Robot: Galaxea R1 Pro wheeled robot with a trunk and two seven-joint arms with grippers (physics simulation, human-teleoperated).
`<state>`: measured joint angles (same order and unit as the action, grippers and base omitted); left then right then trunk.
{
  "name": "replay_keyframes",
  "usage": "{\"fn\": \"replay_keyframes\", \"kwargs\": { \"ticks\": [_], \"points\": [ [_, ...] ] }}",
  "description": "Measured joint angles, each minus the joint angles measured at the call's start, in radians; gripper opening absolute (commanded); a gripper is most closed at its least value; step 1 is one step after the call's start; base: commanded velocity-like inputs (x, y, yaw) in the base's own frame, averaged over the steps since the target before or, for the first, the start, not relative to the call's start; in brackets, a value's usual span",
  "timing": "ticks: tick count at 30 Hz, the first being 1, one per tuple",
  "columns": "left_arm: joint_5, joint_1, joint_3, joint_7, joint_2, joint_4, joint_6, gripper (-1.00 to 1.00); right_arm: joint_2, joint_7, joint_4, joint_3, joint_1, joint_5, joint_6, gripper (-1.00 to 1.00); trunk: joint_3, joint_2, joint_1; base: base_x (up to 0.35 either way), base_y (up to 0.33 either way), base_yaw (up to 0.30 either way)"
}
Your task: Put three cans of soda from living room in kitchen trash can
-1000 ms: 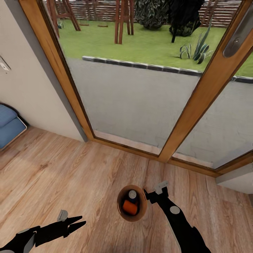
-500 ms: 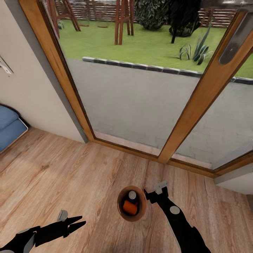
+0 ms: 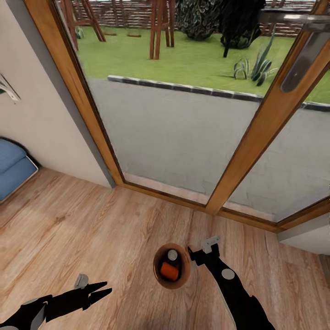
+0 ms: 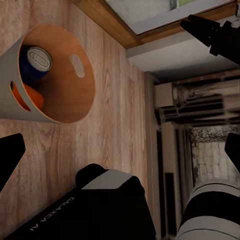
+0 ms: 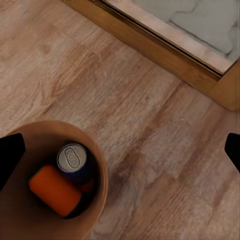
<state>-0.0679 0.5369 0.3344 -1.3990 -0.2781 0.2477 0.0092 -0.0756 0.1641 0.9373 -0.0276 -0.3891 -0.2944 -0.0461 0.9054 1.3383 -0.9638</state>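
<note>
At the lower left of the head view the left gripper (image 3: 106, 290) is held over the plank floor (image 3: 91, 229), fingers slightly parted. The right gripper (image 3: 189, 255) is open beside the rim of the tash can (image 3: 159, 276) (lower centre), where a blue can (image 3: 172, 255) and an orange can (image 3: 168, 271) are seen. Glass doors (image 3: 183, 128) stand beyond.

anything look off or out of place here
The bin stands at the right gripper on the living room floor, by the glass doors. One orange can lies tipped beside the upright blue can.
</note>
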Motion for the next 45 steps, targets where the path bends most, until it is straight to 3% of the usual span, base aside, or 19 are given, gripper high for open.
{"fn": "replay_keyframes", "kwargs": {
  "ticks": [45],
  "points": [
    [-0.001,0.000,-0.002,0.000,0.002,0.000,0.000,1.00,0.000,0.000,0.000,0.000,0.001,-0.001,0.003,1.00,-0.210,-0.315,0.173,0.000,0.000,-0.027]
  ]
}}
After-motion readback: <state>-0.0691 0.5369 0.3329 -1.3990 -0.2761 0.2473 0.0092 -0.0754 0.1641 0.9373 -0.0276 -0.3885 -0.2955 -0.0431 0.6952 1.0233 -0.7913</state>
